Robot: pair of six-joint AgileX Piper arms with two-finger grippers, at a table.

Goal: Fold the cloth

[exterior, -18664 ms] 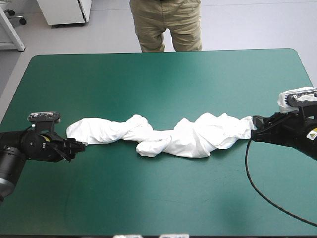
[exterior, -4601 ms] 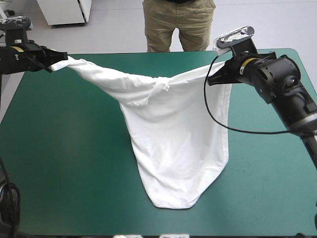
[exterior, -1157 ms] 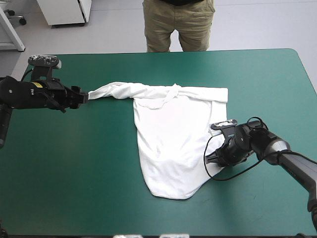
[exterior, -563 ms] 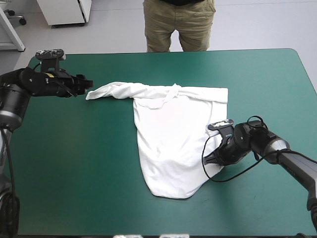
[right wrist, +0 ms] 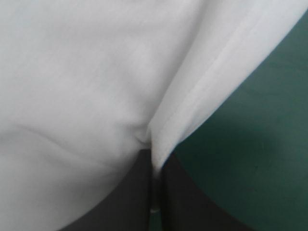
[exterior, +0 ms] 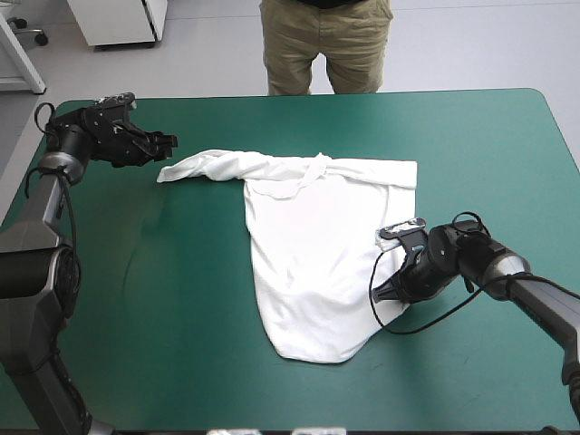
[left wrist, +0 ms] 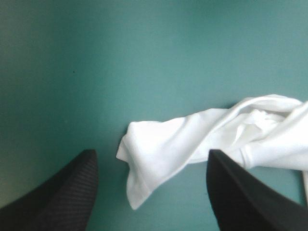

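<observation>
The white T-shirt (exterior: 313,245) lies half spread in the middle of the teal-green table, its top edge toward the far side and one twisted sleeve (exterior: 195,167) reaching left. My left gripper (exterior: 168,143) hovers just beyond that sleeve end, open, nothing between its black fingers (left wrist: 62,192); the sleeve tip (left wrist: 159,154) lies loose ahead of them. My right gripper (exterior: 379,292) sits low at the shirt's right side edge, shut on the T-shirt, with the hem (right wrist: 159,144) pinched between its fingers (right wrist: 132,192).
Bare teal-green cover (exterior: 136,299) stretches left and in front of the shirt, and more lies to the far right (exterior: 507,154). The table's far edge (exterior: 299,94) runs close behind the shirt's top.
My left gripper let go of the sleeve and drew back up toward the far left corner. My right gripper shut on the shirt's right side edge.
</observation>
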